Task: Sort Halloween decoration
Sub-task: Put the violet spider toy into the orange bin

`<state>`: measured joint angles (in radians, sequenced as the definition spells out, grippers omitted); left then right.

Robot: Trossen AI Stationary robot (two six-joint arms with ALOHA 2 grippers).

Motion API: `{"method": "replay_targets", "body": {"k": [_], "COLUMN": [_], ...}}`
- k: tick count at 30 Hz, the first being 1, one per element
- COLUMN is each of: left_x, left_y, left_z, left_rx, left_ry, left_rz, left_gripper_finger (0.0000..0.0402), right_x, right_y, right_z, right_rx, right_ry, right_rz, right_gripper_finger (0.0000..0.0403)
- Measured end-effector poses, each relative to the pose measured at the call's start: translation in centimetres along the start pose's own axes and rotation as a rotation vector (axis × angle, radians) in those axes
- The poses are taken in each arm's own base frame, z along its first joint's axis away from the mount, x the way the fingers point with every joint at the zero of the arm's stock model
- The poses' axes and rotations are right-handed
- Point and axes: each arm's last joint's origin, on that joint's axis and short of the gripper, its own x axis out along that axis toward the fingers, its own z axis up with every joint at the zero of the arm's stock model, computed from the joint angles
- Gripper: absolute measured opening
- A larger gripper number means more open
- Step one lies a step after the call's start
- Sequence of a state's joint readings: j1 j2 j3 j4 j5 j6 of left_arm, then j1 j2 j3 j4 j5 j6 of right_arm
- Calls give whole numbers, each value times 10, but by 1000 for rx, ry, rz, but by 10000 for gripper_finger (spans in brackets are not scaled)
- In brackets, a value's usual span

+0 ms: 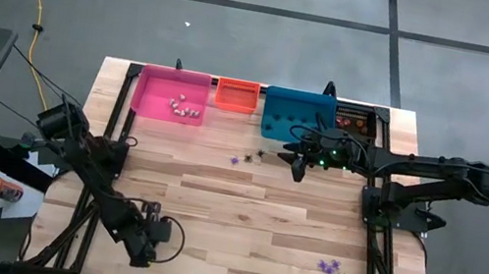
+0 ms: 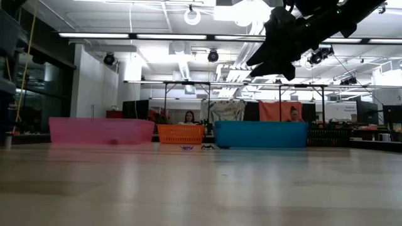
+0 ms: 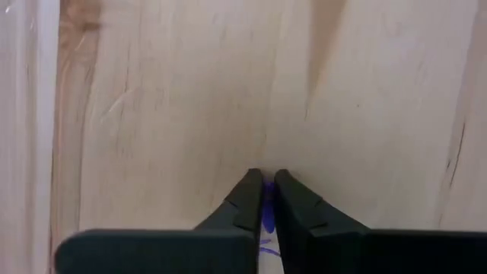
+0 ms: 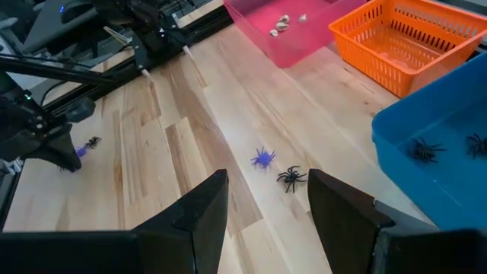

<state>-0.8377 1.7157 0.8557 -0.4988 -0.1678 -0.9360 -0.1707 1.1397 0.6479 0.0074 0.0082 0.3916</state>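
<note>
From above, pale trinkets (image 1: 185,106) are seen in the pink bin (image 1: 156,80); the left gripper (image 1: 145,258) is clenched on a purple trinket (image 3: 268,199). Past the released right gripper (image 4: 266,204), black spiders (image 4: 426,148) lie in the blue bin (image 4: 403,122).

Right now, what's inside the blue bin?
Several black spiders lie on the floor of the blue bin. Its near wall hides some from the right wrist camera, but they can be seen from above.

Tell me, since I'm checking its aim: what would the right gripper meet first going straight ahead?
Probably the black spider on the table, just ahead between the right gripper's open fingers; the purple spider lies slightly beyond.
</note>
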Motion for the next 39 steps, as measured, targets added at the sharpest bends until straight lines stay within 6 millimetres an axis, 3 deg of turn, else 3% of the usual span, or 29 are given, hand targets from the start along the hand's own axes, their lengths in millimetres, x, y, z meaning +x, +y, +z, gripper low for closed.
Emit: {"method": "replay_targets", "body": {"k": [8,12,18,23,29,34,39], "left_x": [-14,-42,-82,-106,-126,-142,-147], "left_y": [15,31,80,133,200,233,239], "left_z": [10,24,59,101,150,161,160], "left_rx": [-1,6,76,136,63,9,-2], "left_ry": [-34,-135,-338,-559,-905,-1096,-1176], "left_rz": [27,33,130,207,89,-55,-117], "left_gripper_finger": [1,0,0,0,0,0,0], "right_x": [0,0,0,0,0,-3,-8], "right_y": [0,0,0,0,3,10,15], "right_z": [0,0,0,0,7,23,35], "right_rx": [0,0,3,-8,-118,-186,-234], "right_ry": [3,1,0,-5,-79,-253,-389], "right_rz": [-3,-11,-9,-7,19,74,120], "right_gripper_finger": [177,177,177,177,177,177,177]}}
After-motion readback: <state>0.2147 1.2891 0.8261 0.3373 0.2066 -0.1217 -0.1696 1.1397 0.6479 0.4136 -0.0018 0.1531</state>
